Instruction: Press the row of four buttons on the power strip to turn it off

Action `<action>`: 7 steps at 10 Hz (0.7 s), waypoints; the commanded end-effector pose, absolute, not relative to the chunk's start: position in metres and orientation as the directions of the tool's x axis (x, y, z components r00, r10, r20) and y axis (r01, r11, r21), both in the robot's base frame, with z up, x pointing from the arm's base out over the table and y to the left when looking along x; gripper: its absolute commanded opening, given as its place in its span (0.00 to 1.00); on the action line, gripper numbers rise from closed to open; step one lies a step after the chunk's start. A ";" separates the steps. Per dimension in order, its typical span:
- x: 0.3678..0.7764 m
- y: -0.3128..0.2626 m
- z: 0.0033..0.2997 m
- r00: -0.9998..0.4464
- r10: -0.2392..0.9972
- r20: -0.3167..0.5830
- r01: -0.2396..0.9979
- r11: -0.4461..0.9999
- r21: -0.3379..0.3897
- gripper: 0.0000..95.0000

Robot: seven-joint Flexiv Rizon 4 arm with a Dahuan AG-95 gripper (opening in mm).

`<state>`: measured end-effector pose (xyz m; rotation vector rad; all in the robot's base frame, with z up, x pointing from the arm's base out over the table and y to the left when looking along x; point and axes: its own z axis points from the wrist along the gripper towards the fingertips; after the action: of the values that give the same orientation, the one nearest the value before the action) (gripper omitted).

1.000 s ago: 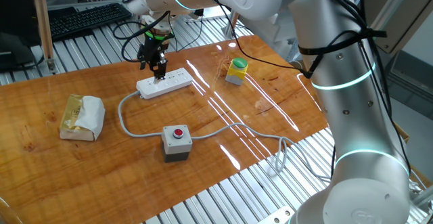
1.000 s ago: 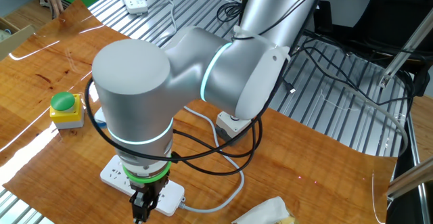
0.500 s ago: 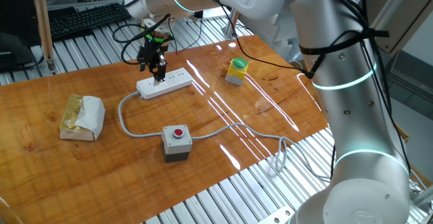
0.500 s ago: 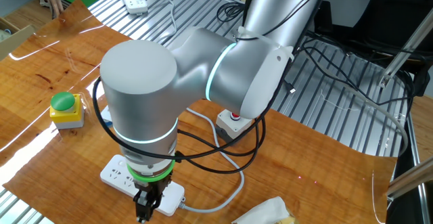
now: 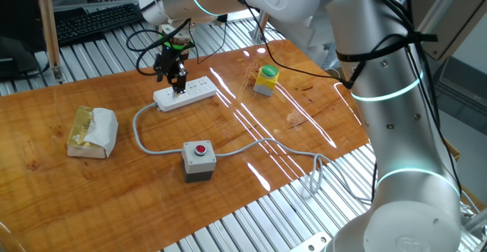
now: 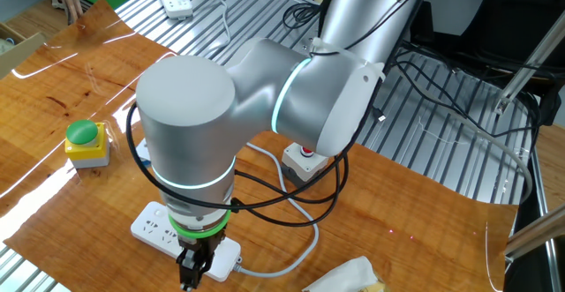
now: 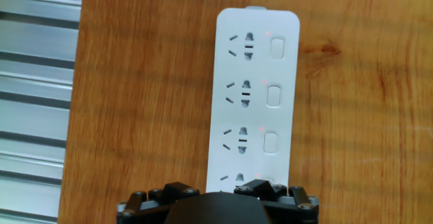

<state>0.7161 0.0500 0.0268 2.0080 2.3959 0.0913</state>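
Observation:
The white power strip (image 5: pixel 188 93) lies on the wooden table, with a grey cable (image 5: pixel 140 135) leaving its near-left end. In the hand view the power strip (image 7: pixel 233 68) runs straight away from me. Three of the four buttons (image 7: pixel 273 95) show in a row along its right side. The nearest of the four is hidden under my gripper (image 7: pixel 216 195). My gripper (image 5: pixel 176 78) hangs just above the strip's left half, open and holding nothing. In the other fixed view the gripper (image 6: pixel 190 276) points down over the strip (image 6: pixel 148 225) beneath the big arm joint.
A grey box with a red button (image 5: pixel 199 160) stands near the front. A yellow block with a green cap (image 5: pixel 266 78) sits at the back right. A tissue packet (image 5: pixel 92 130) lies to the left. Metal slats surround the wooden board, with a keyboard (image 5: pixel 97 20) behind.
My gripper has dropped a little toward the strip and shifted slightly. The strip and everything else stay put.

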 end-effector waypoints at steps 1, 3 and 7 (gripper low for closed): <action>0.715 0.050 0.026 -0.178 0.984 0.023 0.983 0.177 0.057 0.80; 0.714 0.050 0.025 -0.178 0.984 0.016 0.983 0.177 0.056 0.80; 0.714 0.050 0.024 -0.176 0.984 0.009 0.983 0.175 0.058 0.80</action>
<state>0.7142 0.0502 0.0246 2.0004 2.3824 0.0752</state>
